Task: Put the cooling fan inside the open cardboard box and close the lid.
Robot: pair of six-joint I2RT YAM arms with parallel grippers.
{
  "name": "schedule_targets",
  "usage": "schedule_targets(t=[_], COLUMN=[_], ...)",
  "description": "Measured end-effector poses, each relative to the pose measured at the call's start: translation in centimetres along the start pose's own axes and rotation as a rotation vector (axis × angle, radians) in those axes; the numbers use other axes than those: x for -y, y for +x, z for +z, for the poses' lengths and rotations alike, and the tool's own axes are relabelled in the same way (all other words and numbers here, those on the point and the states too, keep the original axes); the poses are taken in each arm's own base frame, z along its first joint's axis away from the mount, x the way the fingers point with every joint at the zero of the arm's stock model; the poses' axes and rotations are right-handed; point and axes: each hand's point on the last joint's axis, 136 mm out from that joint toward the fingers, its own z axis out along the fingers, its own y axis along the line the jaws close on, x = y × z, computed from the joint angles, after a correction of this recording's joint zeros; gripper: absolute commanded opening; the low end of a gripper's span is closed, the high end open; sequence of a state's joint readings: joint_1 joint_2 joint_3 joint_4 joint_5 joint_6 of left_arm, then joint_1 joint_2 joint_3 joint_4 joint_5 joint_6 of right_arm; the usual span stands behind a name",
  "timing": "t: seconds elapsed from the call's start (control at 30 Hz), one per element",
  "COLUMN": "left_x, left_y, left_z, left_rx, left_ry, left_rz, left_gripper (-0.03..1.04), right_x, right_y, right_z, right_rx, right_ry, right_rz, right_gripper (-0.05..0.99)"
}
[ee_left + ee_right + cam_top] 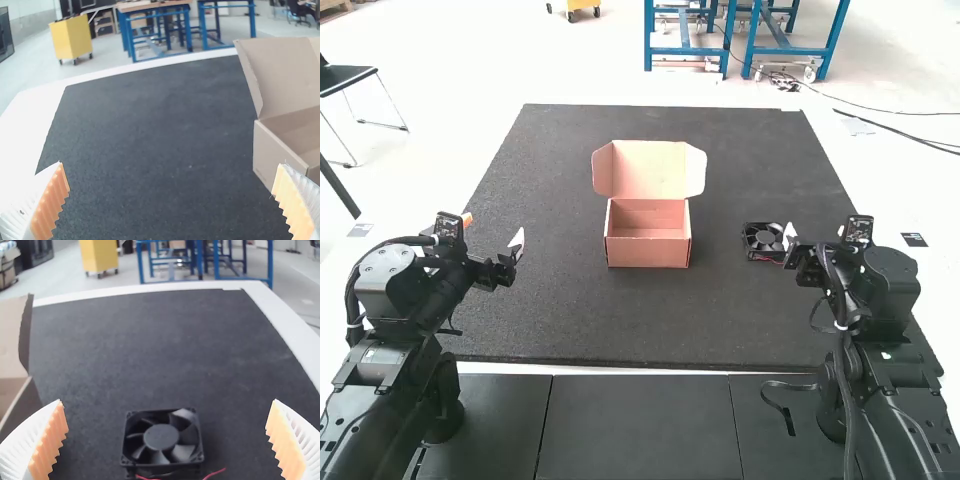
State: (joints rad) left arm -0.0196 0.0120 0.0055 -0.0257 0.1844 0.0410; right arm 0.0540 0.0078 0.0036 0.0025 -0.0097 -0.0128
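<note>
- Left gripper [170, 166] is wide open, holding nothing.
- Right gripper [166, 404] is wide open too, empty, near the small black square fan [766, 240].
- Brown cardboard box [648, 247] stands open.

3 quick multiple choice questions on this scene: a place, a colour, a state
1. Where is the fan relative to the box? A inside it B to its right, on the mat C behind it
2. The fan is: A black B white C blue
3. The lid is: A shut B torn off C open
1 B: it lies on the mat right of the box. 2 A: frame and blades are black. 3 C: it stands up behind the open box.
</note>
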Motion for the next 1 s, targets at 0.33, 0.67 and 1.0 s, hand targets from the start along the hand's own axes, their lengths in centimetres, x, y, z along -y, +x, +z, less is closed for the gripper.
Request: schedule_targets(t=[0.33, 0.67, 1.0], left_x=[0.0, -0.1, -0.5], left_y=[0.0, -0.5, -1.8], left_z=[0.0, 0.0, -0.1], left_rx=[0.000, 0.018, 0.072], left_ry=[0.000, -0.002, -0.026], left_rz=[0.000, 0.003, -0.031], left_gripper=[0.96, 0.96, 0.96], right_x=[0.0, 0.0, 0.0], right_y=[0.0, -0.2, -0.9], right_z=[0.0, 0.0, 0.0], right_rx=[0.000, 0.007, 0.037], right_ry=[0.000, 0.000, -0.001], right_rz=[0.000, 0.001, 0.004], right_gripper=[0.91, 0.91, 0.91])
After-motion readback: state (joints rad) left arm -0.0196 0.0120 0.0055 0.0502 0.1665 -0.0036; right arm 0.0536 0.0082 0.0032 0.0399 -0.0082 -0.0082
